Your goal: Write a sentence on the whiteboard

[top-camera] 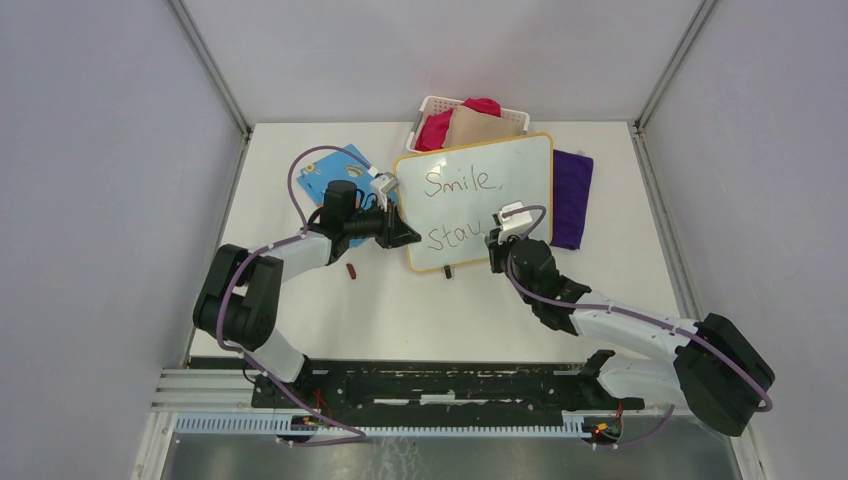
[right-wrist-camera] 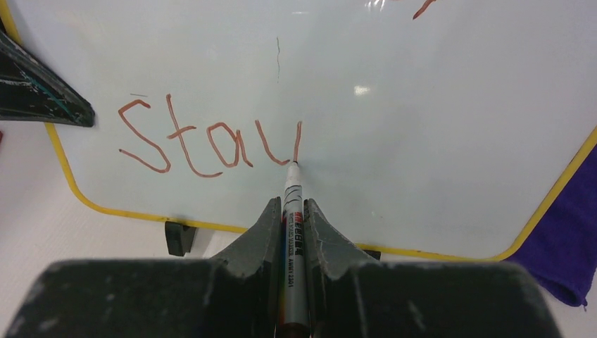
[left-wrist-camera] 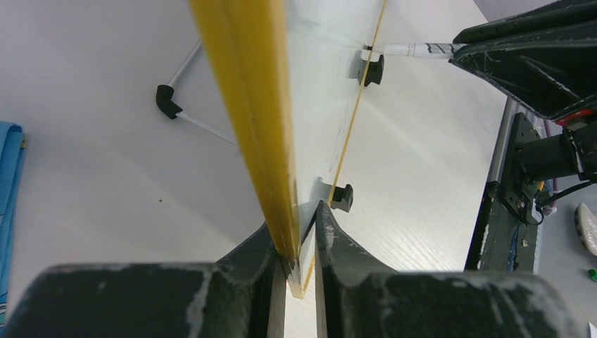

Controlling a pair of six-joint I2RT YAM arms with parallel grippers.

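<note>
I see my white table with the whiteboard toward the far side, just beside a purple cloth. My left gripper is pinched tight on the board's left edge. My right gripper squeezes a marker, its tip touching the board. The sentence says "Smile," then "Sta" and half a "y".

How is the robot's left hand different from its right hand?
The left gripper is pinched on the yellow frame of the whiteboard, while the right gripper is closed on a marker. Seen from above, the left gripper sits at the board's left edge. The right gripper faces the lower line of red writing, with the marker tip touching the board. Both are dark two-finger grippers, each shut on something.
</note>
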